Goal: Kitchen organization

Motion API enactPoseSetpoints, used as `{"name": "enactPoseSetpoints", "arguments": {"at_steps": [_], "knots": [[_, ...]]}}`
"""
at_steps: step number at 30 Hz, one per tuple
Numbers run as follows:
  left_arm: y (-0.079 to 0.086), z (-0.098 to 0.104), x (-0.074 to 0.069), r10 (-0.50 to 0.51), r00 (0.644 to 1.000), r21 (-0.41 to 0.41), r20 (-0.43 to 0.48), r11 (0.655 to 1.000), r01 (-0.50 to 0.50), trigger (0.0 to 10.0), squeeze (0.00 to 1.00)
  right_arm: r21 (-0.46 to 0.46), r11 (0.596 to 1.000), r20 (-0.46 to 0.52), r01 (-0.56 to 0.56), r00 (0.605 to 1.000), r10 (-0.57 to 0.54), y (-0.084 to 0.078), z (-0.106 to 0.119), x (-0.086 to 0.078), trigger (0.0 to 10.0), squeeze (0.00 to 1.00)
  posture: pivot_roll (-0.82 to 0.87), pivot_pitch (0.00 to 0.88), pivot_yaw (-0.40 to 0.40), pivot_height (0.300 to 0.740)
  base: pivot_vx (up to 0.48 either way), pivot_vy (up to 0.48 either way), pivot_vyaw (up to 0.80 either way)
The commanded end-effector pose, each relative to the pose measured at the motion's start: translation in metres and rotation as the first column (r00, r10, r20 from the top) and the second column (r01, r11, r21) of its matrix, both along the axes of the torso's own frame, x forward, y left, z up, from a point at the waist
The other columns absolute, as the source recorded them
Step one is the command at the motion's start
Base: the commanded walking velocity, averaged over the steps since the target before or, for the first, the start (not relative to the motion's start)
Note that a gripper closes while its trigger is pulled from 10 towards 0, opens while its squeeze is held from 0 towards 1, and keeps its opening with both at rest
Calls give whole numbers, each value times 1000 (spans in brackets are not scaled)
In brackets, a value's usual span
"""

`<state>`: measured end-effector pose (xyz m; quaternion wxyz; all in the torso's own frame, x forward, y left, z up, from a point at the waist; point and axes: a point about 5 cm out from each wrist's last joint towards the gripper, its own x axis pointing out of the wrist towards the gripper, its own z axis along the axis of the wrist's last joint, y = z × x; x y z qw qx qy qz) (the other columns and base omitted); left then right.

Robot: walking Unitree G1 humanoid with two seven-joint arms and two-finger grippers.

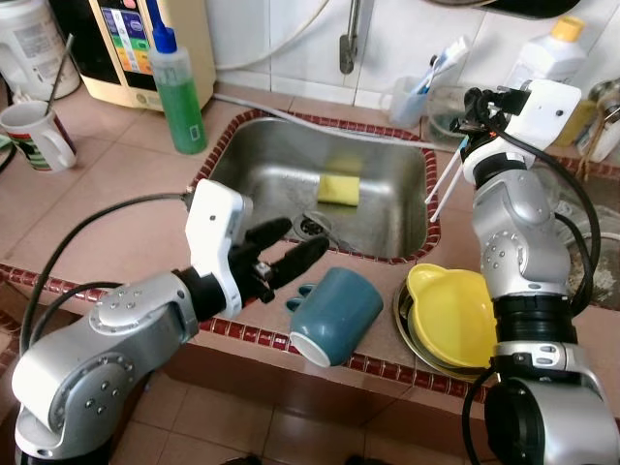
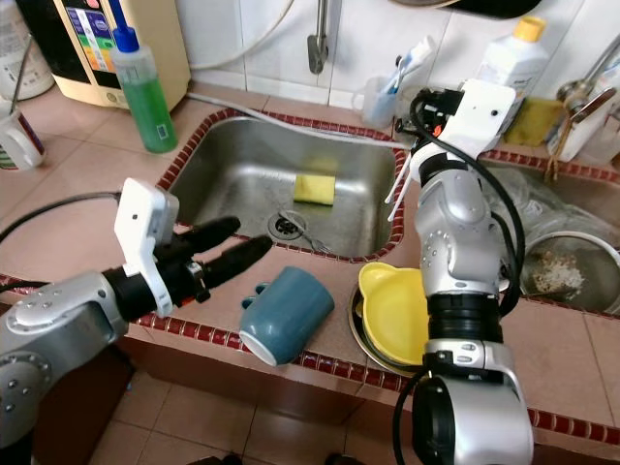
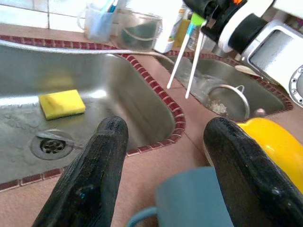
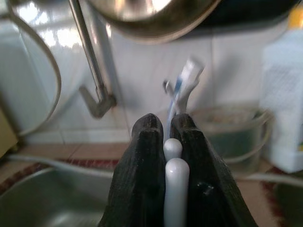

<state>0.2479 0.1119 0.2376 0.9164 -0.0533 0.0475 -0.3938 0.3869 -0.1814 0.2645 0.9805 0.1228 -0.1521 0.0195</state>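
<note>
Meanwhile, at a tiled kitchen counter, the left gripper point(image 1: 291, 260) is hovering with its fingers spread wide just short of a blue mug point(image 1: 336, 316) lying on its side at the counter's front edge, handle toward the sink point(image 1: 274, 145). The right gripper point(image 4: 165, 142) is clenching a pair of white chopsticks point(image 1: 444, 192), held raised over the sink's right rim, their tips hanging down toward the basin. A yellow sponge point(image 1: 339, 189) is lying inside the basin near the drain, and a yellow bowl point(image 1: 455, 312) is sitting in a metal dish just beside the mug. A clear utensil cup point(image 1: 411, 100) holding a toothbrush is standing against the wall behind the sink, near the raised chopsticks. Judging by the layout, the chopsticks are being carried to a holder, probably that cup; the next move seems to call for tilting them upright above its mouth before letting go, while the left arm is lining up to close on the mug.
</note>
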Motion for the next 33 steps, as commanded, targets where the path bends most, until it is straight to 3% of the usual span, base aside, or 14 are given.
{"name": "enactPoseSetpoints", "arguments": {"at_steps": [1,16,17,18,33], "knots": [[-2,9,-1,-5,999,7,32,1000,5,10000,0,28,999,-14,-22,1000,23,-6,4,5,10000,0,-51,238,-38,740,0,0,0],[-7,22,-3,-9,999,-15,51,1000,10,10000,0,188,978,-126,-94,985,119,-4,-8,24,10000,0,-36,220,-64,740,0,0,0],[-7,22,-4,-8,999,-17,52,1000,9,10000,0,191,977,-131,-92,984,118,-4,-9,24,10000,188,-34,216,-66,740,0,0,0],[-8,22,-4,-6,999,-20,51,1000,7,10000,0,195,977,-137,-89,984,117,-4,-11,25,10000,1000,-29,211,-69,740,0,0,0],[-5,23,-5,15,999,-22,47,1000,-14,10000,0,196,975,-154,-101,979,133,0,-19,29,10000,1000,-9,203,-72,740,0,0,0]]}}
